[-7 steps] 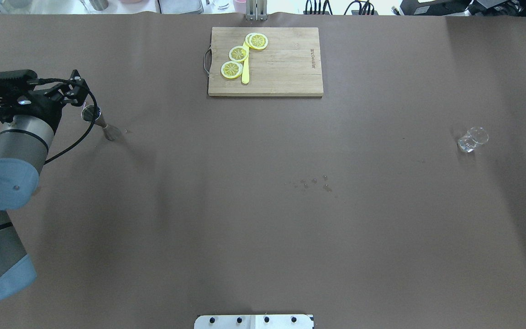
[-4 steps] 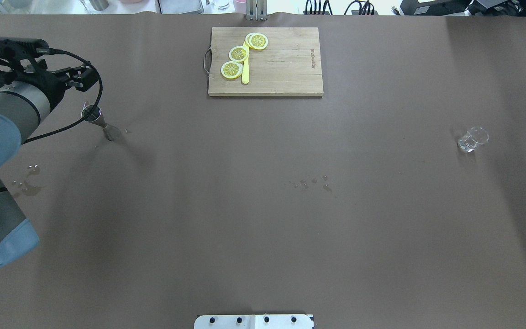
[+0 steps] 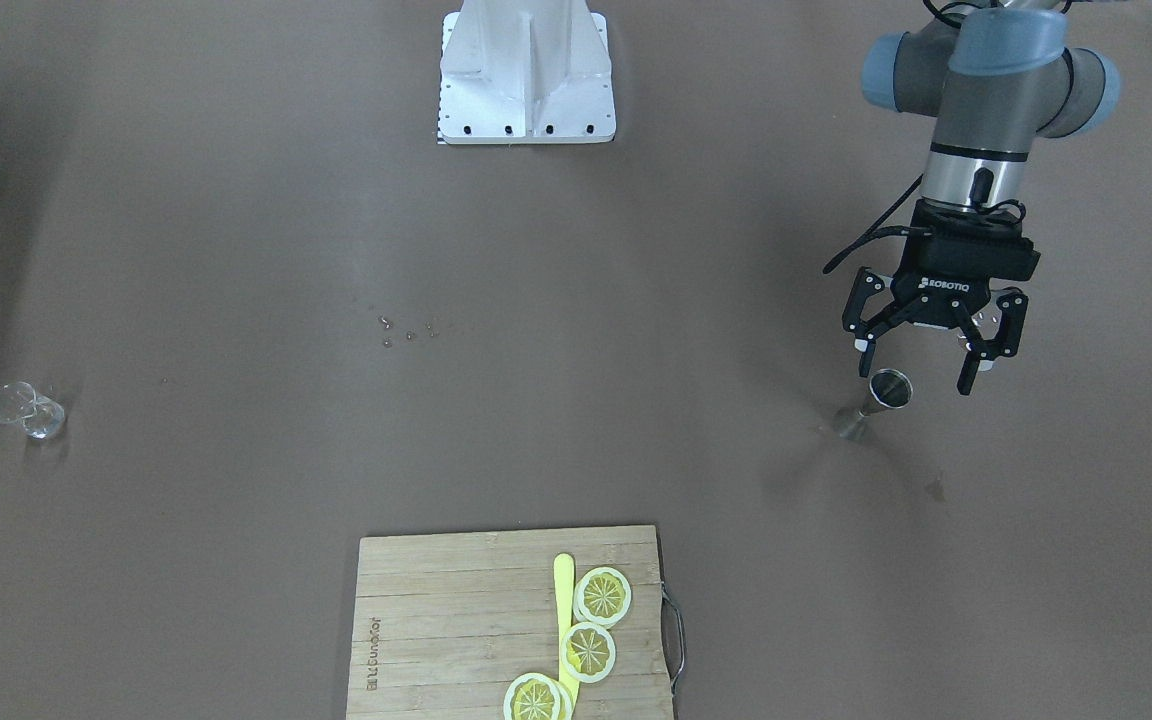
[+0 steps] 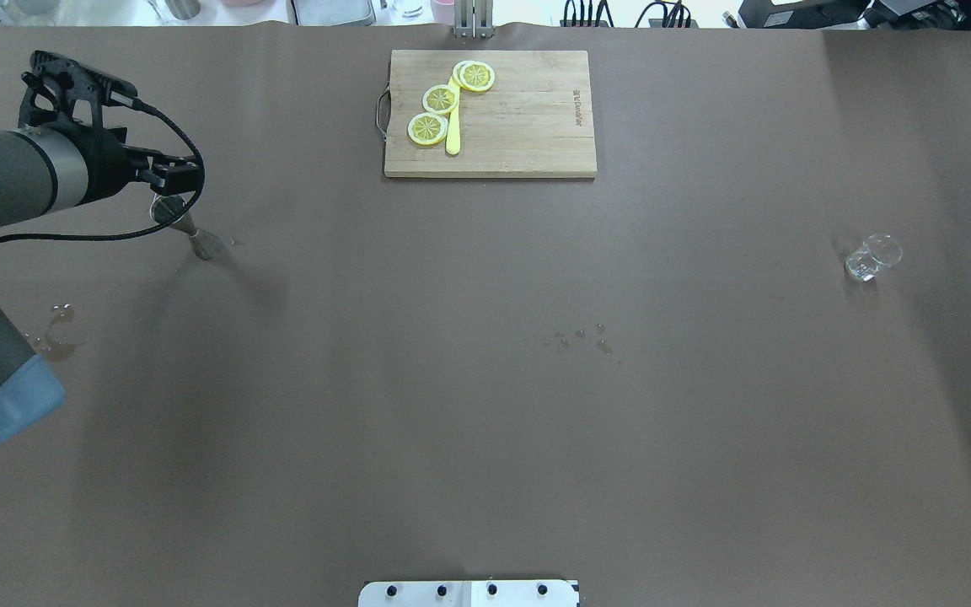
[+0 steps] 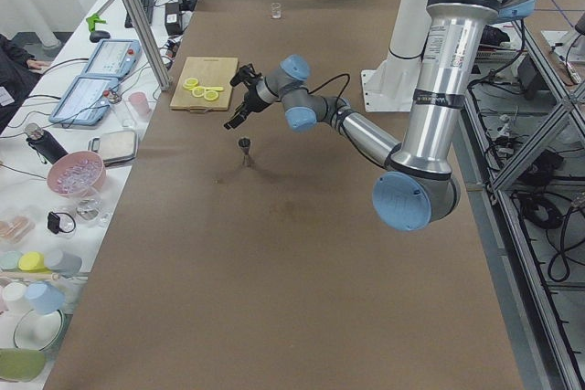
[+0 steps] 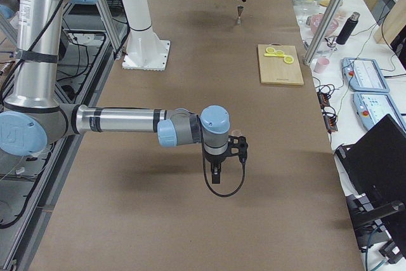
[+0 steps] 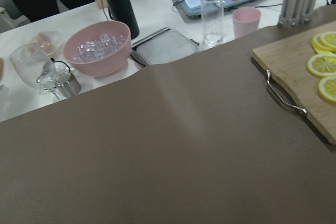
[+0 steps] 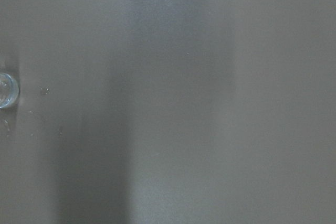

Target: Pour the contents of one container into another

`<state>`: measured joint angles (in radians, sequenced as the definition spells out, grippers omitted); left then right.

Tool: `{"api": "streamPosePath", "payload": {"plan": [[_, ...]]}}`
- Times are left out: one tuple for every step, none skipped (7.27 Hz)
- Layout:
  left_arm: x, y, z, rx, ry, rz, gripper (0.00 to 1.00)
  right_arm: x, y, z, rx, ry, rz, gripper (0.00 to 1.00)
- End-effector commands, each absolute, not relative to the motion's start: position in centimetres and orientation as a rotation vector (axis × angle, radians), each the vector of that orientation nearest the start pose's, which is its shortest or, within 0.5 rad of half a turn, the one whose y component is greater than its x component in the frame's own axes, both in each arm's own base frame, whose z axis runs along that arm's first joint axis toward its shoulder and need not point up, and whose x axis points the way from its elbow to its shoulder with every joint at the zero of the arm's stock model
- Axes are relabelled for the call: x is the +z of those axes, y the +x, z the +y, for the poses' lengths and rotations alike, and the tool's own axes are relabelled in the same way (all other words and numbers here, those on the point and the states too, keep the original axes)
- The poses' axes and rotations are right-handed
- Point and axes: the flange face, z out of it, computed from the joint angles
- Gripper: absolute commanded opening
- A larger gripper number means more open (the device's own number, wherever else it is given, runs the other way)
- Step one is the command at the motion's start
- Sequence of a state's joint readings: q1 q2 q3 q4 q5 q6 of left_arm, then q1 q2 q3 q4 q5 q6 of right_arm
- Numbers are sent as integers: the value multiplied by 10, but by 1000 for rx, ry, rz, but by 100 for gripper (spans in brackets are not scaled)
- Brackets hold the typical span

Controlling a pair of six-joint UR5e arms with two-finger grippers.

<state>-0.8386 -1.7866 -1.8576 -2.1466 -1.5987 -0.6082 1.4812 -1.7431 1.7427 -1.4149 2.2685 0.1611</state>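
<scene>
Light: even, diffuse, coming from above; brown table cover point(image 4: 485, 421) showing matte. Shadows: soft bands lying across both table ends in overhead view; jigger point(image 3: 871, 403) casting faint shadow. Far edge overexposing to white. Right wrist view: dim, low-contrast, glass point(image 8: 6, 90) blurring at frame edge. Left wrist view: sharp, brightening toward background.

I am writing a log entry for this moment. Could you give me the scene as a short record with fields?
jigger: metal, upright on the table, robot's left side
glass: small, clear, standing on the robot's right side
left gripper: jaws open, above the jigger, holding nothing
right gripper: seen only from the side, whether open or closed cannot be told, holding nothing
cutting board: holds lemon slices and a yellow knife
droplets: mid-table
</scene>
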Motion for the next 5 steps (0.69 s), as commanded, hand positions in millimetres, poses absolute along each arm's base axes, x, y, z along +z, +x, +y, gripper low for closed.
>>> {"api": "streamPosePath", "payload": {"plan": [[327, 250, -539, 289, 786, 672, 97, 651, 30, -434, 93, 15, -711, 100], [328, 241, -546, 290, 742, 662, 97, 647, 30, -437, 111, 17, -712, 100], [325, 225, -552, 350, 688, 701, 97, 649, 30, -439, 117, 11, -713, 100], [319, 194, -565, 398, 615, 718, 97, 655, 30, -439, 119, 3, -710, 100], [316, 159, -578, 364, 516, 733, 97, 654, 30, -439, 120, 5, -709, 100]]}}
